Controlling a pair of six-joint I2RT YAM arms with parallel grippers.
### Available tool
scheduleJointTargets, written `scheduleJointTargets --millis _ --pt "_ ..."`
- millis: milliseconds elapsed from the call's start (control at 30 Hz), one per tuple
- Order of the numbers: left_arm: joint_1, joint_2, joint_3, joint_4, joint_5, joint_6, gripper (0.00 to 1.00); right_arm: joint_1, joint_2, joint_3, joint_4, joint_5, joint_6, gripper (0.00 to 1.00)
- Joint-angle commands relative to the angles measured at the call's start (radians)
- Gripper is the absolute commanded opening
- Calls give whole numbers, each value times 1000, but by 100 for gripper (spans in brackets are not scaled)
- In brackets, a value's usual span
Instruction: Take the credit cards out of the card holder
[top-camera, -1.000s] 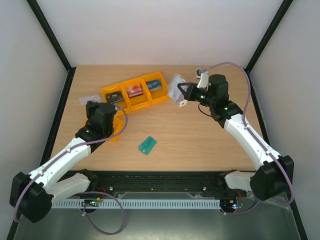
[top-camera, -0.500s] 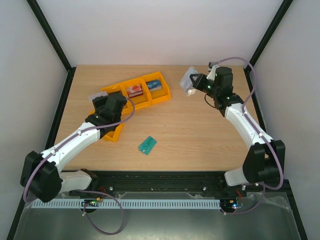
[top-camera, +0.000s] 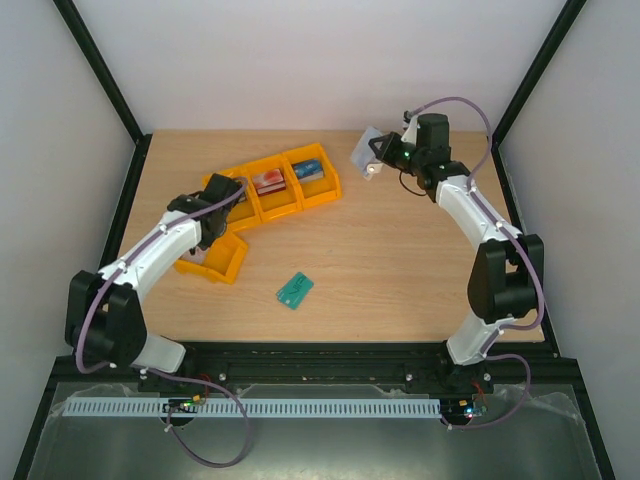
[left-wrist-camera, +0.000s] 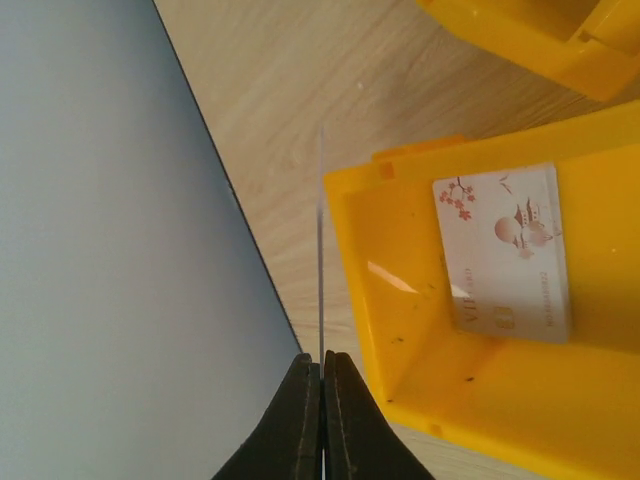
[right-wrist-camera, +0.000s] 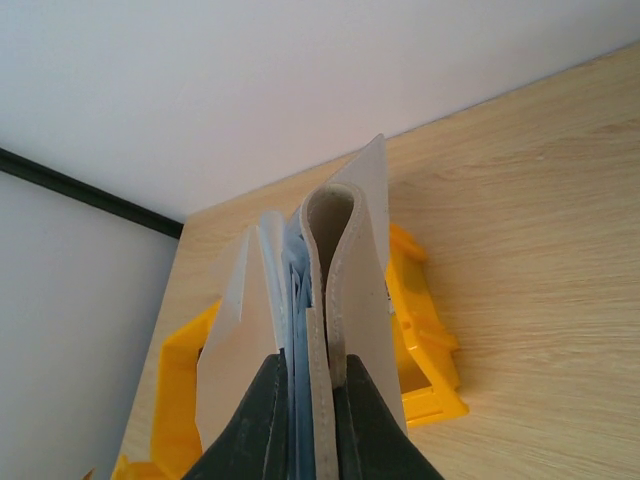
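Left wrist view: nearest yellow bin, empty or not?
Not empty: one pale card lies flat on the yellow bin floor.

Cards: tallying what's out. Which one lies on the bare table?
The teal card, flat on the table; the blossom-printed card lies inside a yellow bin.

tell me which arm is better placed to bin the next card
Left. The left hand is shut on a thin card right beside the yellow bin holding a printed card; the right hand is clamped on the card holder.
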Motion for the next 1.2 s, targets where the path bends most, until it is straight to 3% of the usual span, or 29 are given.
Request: scheduleJointTargets --millis 0,133,267,367,500,633,700,767,833,967,1167 --pt "12 35 60 -147 81 -140 2 -5 -21 42 -12 -45 1 2" --pt "9 23 41 -152 65 -136 2 -5 -52 29 -28 -47 6 2" --pt "6 32 51 -209 152 -177 2 -5 -69 24 -42 -42 9 2" --pt "-48 11 49 -130 -12 -143 2 -4 -97 5 -41 -34 34 2" --pt "-108 -59 -35 217 -318 166 2 -4 -127 -24 -45 -18 28 2" --pt "-111 -140 -103 718 -381 600 2 -5 -126 -28 -51 -29 22 2" --pt "-122 -191 -200 1146 -328 957 2 -5 -125 -31 -47 -40 20 2" --pt "-118 -228 -320 1619 -163 1305 2 -4 -123 -33 -46 -44 18 2" --pt "-103 -231 -389 1893 20 1510 2 -6 -121 -30 -53 -50 -3 2" --pt "-101 -220 -371 2047 166 1595 2 -6 -116 -24 -56 -63 -22 2" --pt "-101 -210 -366 2063 143 1619 2 -5 -104 -14 -55 -77 -25 2"
